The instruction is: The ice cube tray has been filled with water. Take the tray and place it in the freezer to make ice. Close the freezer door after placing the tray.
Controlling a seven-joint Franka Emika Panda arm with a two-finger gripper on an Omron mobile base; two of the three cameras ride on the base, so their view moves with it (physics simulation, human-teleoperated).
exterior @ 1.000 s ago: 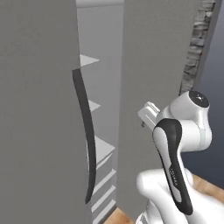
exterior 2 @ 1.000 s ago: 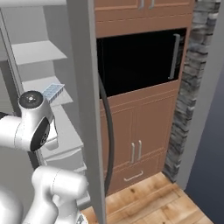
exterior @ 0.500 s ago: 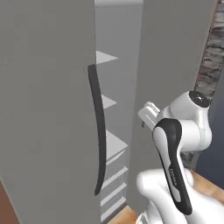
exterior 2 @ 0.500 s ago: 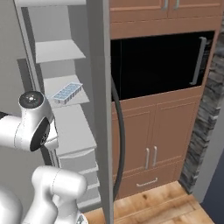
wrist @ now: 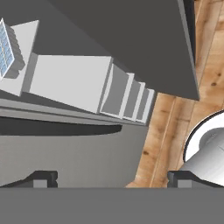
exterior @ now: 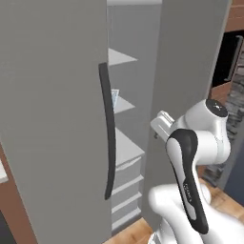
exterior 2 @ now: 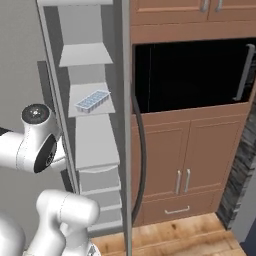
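Observation:
The ice cube tray point(exterior 2: 92, 101), white with light-blue cells, lies on a middle shelf inside the freezer point(exterior 2: 95, 145); a corner of the ice cube tray point(exterior: 115, 97) peeks out behind the door handle. The freezer door point(exterior: 57, 119), grey with a long black handle point(exterior: 108, 138), stands open to the left of the shelves. My gripper point(wrist: 111, 179) is open and holds nothing, looking along the shelves and drawers. In the hand view the ice cube tray point(wrist: 6, 48) sits far from the fingertips point(wrist: 41, 178).
A second grey door panel point(exterior 2: 123, 125) with a curved black handle point(exterior 2: 141, 160) is seen edge-on right of the shelves. Brown cabinets point(exterior 2: 185, 165) and a black oven opening point(exterior 2: 190, 75) lie further right. White drawers point(exterior 2: 100, 190) fill the freezer's lower part, above wooden floor point(wrist: 205, 65).
The whole picture has shifted in both base views, so the cameras have moved with the base. The tray stays on its shelf and the gripper stays open.

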